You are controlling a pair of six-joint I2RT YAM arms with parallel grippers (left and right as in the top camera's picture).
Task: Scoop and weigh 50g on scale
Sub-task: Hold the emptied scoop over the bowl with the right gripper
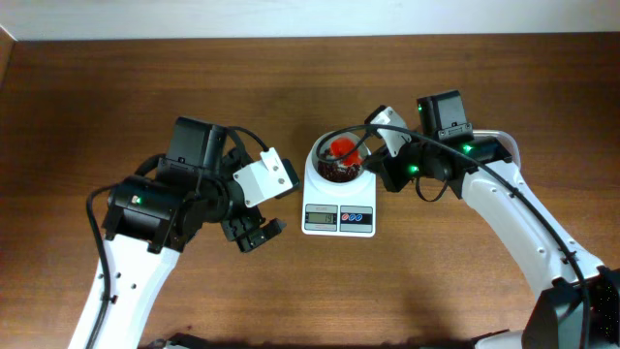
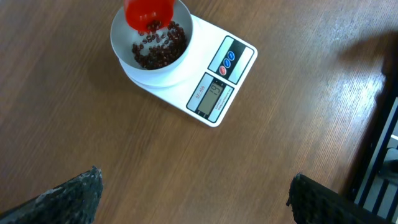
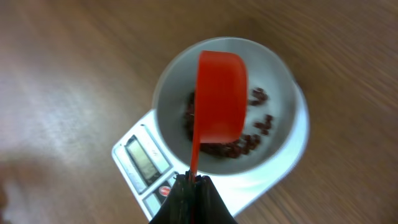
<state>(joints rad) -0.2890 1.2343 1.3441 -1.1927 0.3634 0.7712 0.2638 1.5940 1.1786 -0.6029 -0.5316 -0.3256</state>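
Observation:
The white scale [image 1: 338,219] stands mid-table with a round white bowl [image 1: 320,158] on it. Dark red-brown beans [image 3: 239,147] lie in a heap in the bowl [image 3: 283,87]. My right gripper [image 3: 193,180] is shut on the thin handle of an orange-red scoop [image 3: 221,93], which hangs tipped over the bowl; a few beans fall from the scoop [image 2: 148,12] in the left wrist view. My left gripper [image 2: 194,193] stands wide open over bare wood, left of the scale [image 2: 221,87], with nothing between its fingers.
The right arm [image 1: 513,223] reaches in from the right edge, the left arm [image 1: 155,223] from the lower left. Dark bars of a frame [image 2: 379,155] show at the right of the left wrist view.

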